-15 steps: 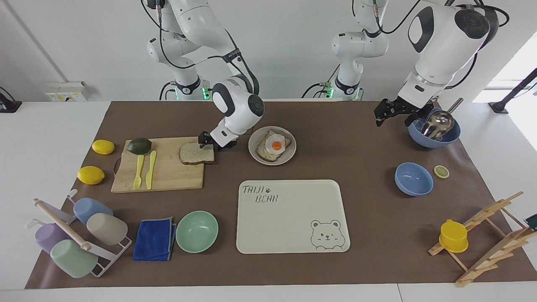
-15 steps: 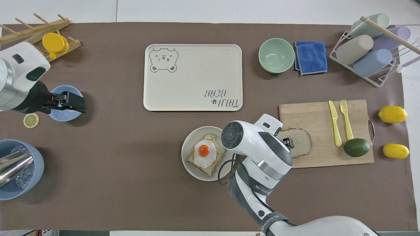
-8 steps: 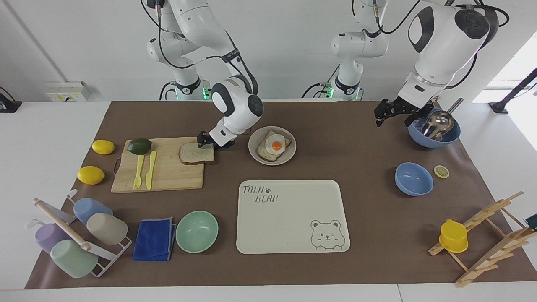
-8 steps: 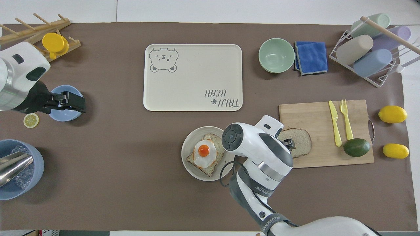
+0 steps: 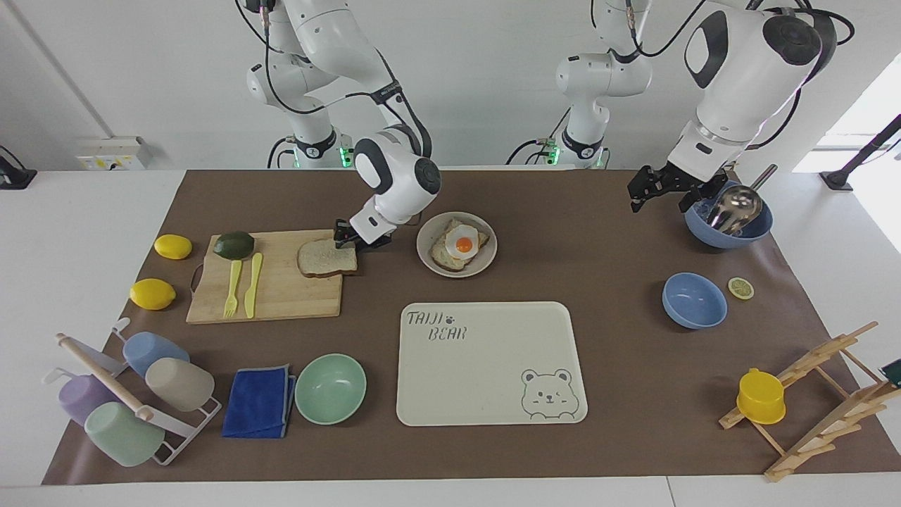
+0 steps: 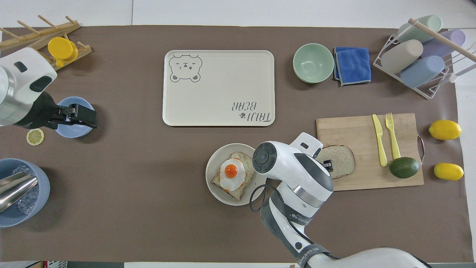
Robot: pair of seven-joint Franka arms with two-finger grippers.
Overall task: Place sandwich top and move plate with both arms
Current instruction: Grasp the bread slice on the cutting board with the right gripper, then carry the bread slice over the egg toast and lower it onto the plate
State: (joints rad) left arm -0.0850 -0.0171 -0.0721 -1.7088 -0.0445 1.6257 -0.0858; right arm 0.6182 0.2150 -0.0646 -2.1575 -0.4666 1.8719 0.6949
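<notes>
The sandwich top [image 5: 325,258], a plain bread slice, lies on the corner of the cutting board [image 5: 281,292] nearest the plate. It also shows in the overhead view [image 6: 340,161]. My right gripper [image 5: 350,239] is down at the slice's edge toward the plate and is closing on it. The round pale plate [image 5: 431,236] sits beside the board and holds a bread slice with a fried egg [image 5: 462,245]. My left gripper [image 5: 660,204] hangs open and empty above the mat, near the small blue bowl. The left arm waits.
The cream bear-print tray [image 5: 486,373] lies farther from the robots than the plate. A mint bowl [image 5: 330,388], blue cloth [image 5: 259,401] and cup rack [image 5: 127,401] lie past the board. On the board are a yellow fork, a knife and an avocado [image 5: 234,244]. A small blue bowl [image 5: 694,301] and wooden rack [image 5: 823,394] are at the left arm's end.
My right gripper has closed further at the slice's edge. The slice has shifted a little with it toward the right arm's end. The left arm has not moved.
</notes>
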